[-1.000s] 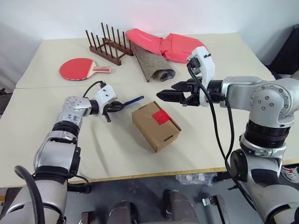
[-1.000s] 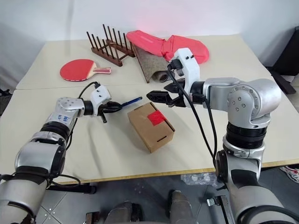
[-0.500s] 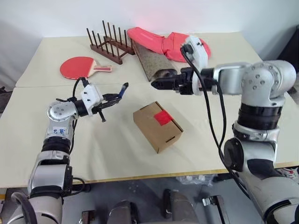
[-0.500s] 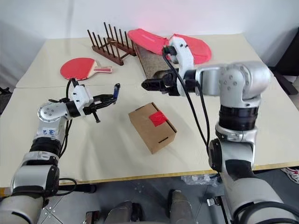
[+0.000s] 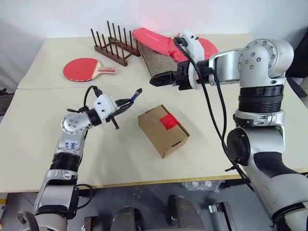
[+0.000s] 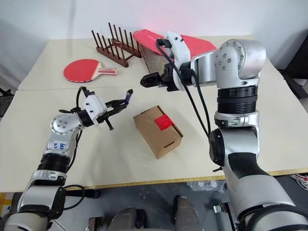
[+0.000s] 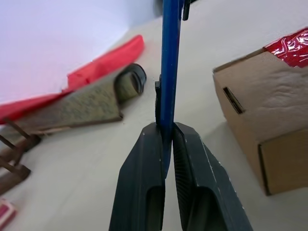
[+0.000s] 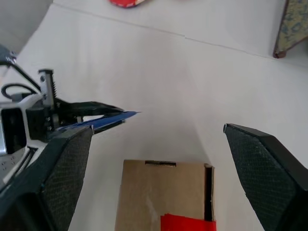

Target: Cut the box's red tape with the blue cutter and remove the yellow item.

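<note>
Left eye view shows the left gripper (image 5: pixel 126 102) raised above the table (image 5: pixel 38 139), with its arm bent at the elbow and the forearm rising from the table's near edge. The wrist is turned so that the gripper points forward and to the right, almost level. Its two black fingers (image 7: pixel 144 192) are clenched on the blue cutter (image 5: pixel 134 95). In the left wrist view the cutter stands out straight between the pressed fingers and reaches far past their tips. The cutter's free end is in the air, to the left of the box (image 5: pixel 162 130) and not touching it.

The box lies on the table near the middle, between the two arms, turned at an angle to the table's edge. The red tape (image 5: pixel 169 121) sits on its top face, at the flap edge, and looks whole. A slot cutout shows on the side that faces the robot.

The right arm comes in from the right, with the shoulder high and the forearm stretched to the left across the table. The right gripper (image 5: pixel 159 80) hangs in the air beyond the box, above it, pointing left and a little downward. Its fingers are spread wide and hold nothing; in the right wrist view they frame the box and the tip of the cutter.

Behind, on the far part of the table, are a red paddle (image 5: pixel 82 70), a wooden rack (image 5: pixel 113 45), a rolled mat (image 5: pixel 156 62) and a red cloth (image 5: pixel 163 41).
</note>
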Motion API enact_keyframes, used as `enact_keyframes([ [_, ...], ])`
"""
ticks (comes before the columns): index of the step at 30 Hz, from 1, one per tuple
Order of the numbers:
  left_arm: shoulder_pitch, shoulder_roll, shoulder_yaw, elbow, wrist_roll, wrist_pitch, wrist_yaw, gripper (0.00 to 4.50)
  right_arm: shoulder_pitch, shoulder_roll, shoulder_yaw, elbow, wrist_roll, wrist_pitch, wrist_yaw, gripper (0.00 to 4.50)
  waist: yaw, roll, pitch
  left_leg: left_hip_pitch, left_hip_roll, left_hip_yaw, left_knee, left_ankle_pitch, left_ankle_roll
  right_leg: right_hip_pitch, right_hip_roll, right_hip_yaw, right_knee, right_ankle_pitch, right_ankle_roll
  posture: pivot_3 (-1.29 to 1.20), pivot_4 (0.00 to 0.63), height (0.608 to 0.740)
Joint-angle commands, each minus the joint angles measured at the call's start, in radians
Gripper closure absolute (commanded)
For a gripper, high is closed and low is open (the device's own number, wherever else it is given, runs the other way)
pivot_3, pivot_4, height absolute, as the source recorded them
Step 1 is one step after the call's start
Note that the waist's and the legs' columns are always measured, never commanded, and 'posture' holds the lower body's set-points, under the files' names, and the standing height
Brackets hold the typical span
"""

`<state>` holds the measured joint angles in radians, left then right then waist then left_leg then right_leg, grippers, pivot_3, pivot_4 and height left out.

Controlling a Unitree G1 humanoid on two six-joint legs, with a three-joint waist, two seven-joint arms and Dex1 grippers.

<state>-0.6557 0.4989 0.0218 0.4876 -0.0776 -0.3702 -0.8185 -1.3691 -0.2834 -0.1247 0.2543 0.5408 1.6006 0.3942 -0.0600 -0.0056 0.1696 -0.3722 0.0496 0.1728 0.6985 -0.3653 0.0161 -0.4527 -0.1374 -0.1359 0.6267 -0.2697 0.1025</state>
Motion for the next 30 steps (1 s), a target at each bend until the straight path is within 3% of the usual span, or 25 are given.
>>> enact_keyframes([
  [1, 0.019, 0.031, 0.013, -0.071, -0.017, 0.056, 0.003, 4.09, -0.013, -0.012, -0.006, -0.070, 0.016, 0.002, 0.012, 0.00, 0.000, 0.000, 0.000, 0.000, 0.000, 0.000, 0.000, 0.000, 0.000, 0.000, 0.000, 0.000, 0.000, 0.000, 0.000, 0.00, 0.150, 0.740],
  [9, 0.321, 0.284, 0.076, -0.479, -0.204, 0.375, -0.230, 4.09, 0.065, -0.101, -0.012, -0.173, 0.059, 0.014, 0.036, 0.00, -0.012, 0.000, 0.001, 0.000, 0.001, 0.000, -0.002, -0.001, -0.001, -0.001, 0.001, 0.000, 0.000, 0.000, 0.000, 0.00, 0.150, 0.740],
  [15, 0.502, 0.447, 0.066, -0.660, -0.195, 0.531, -0.296, 4.09, 0.114, -0.177, 0.016, -0.223, 0.095, 0.014, 0.091, 0.00, -0.009, 0.000, 0.001, 0.001, 0.001, 0.000, -0.001, -0.001, -0.001, -0.001, 0.001, 0.003, -0.002, 0.000, 0.000, 0.00, 0.150, 0.740],
  [22, 0.664, 0.483, 0.081, -0.885, -0.146, 0.691, -0.183, 4.09, 0.198, -0.237, 0.056, -0.300, 0.147, 0.014, 0.136, 0.00, -0.001, 0.001, 0.001, 0.003, 0.002, 0.000, -0.003, -0.001, -0.002, -0.001, 0.002, 0.007, -0.005, 0.000, 0.000, 0.00, 0.150, 0.740],
  [30, 0.767, 0.414, -0.003, -1.166, -0.139, 1.015, 0.016, 4.09, 0.233, -0.240, 0.066, -0.292, 0.141, -0.002, 0.144, 0.00, 0.008, 0.001, 0.001, 0.003, 0.002, 0.002, -0.003, -0.001, -0.002, -0.003, 0.003, 0.010, -0.005, 0.000, -0.001, 0.00, 0.150, 0.740],
])
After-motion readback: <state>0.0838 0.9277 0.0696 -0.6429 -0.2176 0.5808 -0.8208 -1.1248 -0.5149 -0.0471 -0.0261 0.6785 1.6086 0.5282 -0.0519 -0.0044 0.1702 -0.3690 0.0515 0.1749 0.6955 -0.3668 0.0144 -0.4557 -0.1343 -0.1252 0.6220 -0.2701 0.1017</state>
